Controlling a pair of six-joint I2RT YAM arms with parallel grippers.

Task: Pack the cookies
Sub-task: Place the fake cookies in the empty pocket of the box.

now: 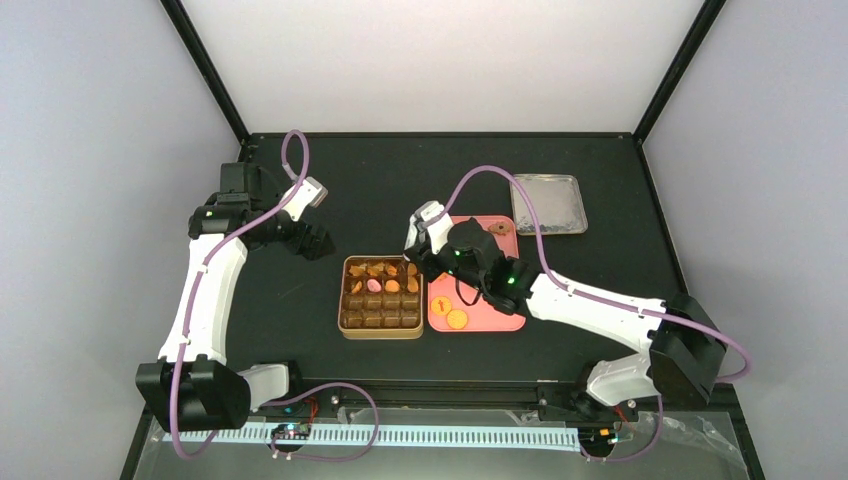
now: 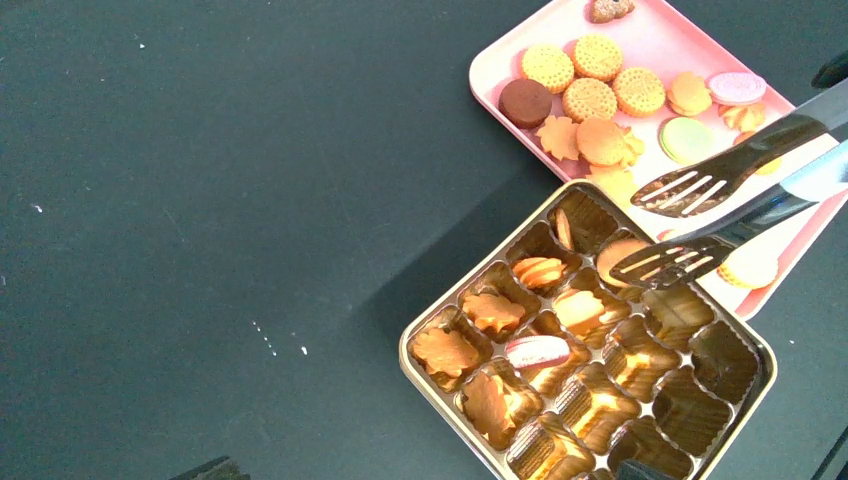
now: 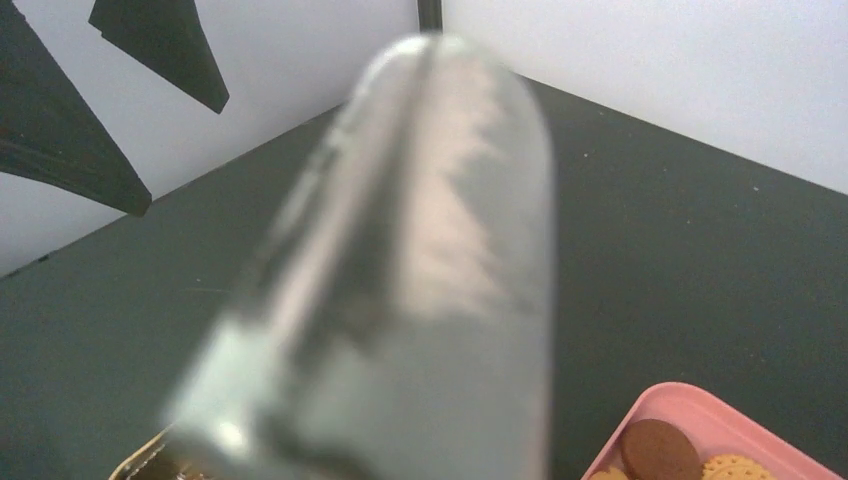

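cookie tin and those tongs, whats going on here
The right gripper holds metal tongs and looks to be packing cookies from the pink tray into the gold tin. The tong tips stand parted over the tin's side nearest the tray, with nothing apparently pinched between them. Several compartments hold a cookie, the rest are empty, and plenty of cookies lie on the tray. The left gripper hangs open off to the left, touching nothing.
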